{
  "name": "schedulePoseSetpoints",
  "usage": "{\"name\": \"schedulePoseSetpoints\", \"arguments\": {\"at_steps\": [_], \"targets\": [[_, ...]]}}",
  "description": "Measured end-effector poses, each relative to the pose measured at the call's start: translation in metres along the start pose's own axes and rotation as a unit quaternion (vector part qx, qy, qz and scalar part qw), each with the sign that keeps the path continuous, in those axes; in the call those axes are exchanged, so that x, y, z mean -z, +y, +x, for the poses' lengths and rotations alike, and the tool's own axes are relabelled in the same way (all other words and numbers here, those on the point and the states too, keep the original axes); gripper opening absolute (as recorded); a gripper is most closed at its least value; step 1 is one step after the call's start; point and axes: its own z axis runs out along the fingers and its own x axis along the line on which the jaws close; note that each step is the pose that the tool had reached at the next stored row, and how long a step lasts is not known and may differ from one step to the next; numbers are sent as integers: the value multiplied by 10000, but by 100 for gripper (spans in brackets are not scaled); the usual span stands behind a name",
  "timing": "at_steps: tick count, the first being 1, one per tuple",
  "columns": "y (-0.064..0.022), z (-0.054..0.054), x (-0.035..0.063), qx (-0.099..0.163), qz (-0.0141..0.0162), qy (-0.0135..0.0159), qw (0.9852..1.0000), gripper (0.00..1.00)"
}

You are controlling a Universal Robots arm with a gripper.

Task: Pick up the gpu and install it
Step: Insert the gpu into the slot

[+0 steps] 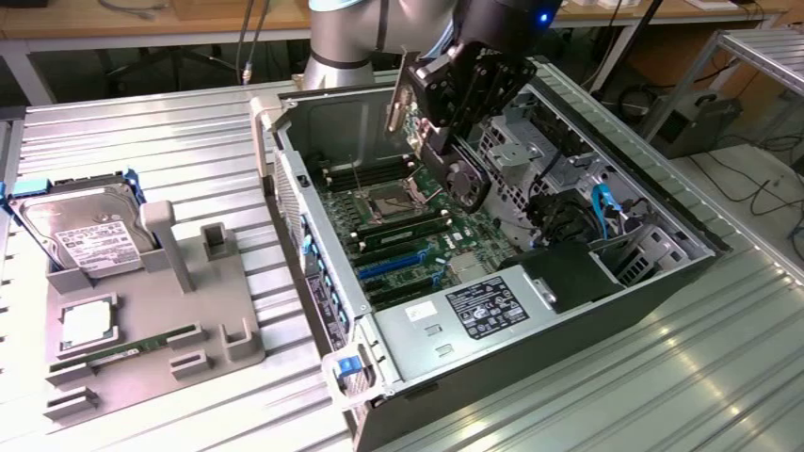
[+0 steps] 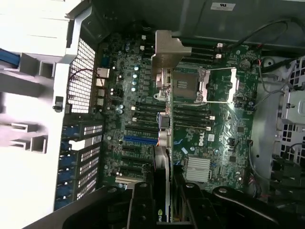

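Gripper (image 1: 442, 141): closed on the gpu (image 1: 458, 179), one finger on each face of the card, holding it at its upper edge.
Gpu place: in the air inside the open computer case (image 1: 292, 179), above the motherboard (image 1: 415, 226) and near the CPU socket (image 1: 383, 202). It touches nothing except the gripper.
Gpu pose: it hangs edge-on, with the silver bracket (image 1: 399, 105) at one end and the black fan face turned to the exterior camera.
Target, as I judge: the blue expansion slots (image 1: 387, 267). They lie from the card toward the power supply (image 1: 484, 306), near it but not under it.
Alignment: in the wrist view the card's edge (image 2: 162, 152) seems to cross the blue slots (image 2: 139, 140) and not to run along them. The bracket also does not face the perforated rear wall (image 2: 83, 71). I believe the card needs turning until the bracket looks at that wall.
Care: keep the card upright and go slowly, so that the lower edge meets the slot along its whole length. A tilted card would probably jam or scrape the board.
Risk: the socket parts under the card look delicate, so height matters while moving sideways.
Other things: the hard drive (image 1: 86, 237) and the grey holder (image 1: 207, 311) stand well apart on the surface (image 1: 164, 122), at the exterior view's left.
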Motion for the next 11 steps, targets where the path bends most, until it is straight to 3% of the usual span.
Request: {"name": "schedulePoseSetpoints", "arguments": {"at_steps": [3, 4, 5, 6, 8, 11], "targets": [[0, 0, 0, 123, -3, -127, 9998, 26], [0, 0, 0, 170, -6, -182, 9997, 26], [0, 0, 0, 254, -11, -255, 9994, 26], [0, 0, 1, 330, -11, -282, 9991, 26], [0, -1, -2, 477, -8, -294, 9984, 26], [-2, 0, -20, 776, -3, -273, 9966, 26]]}}
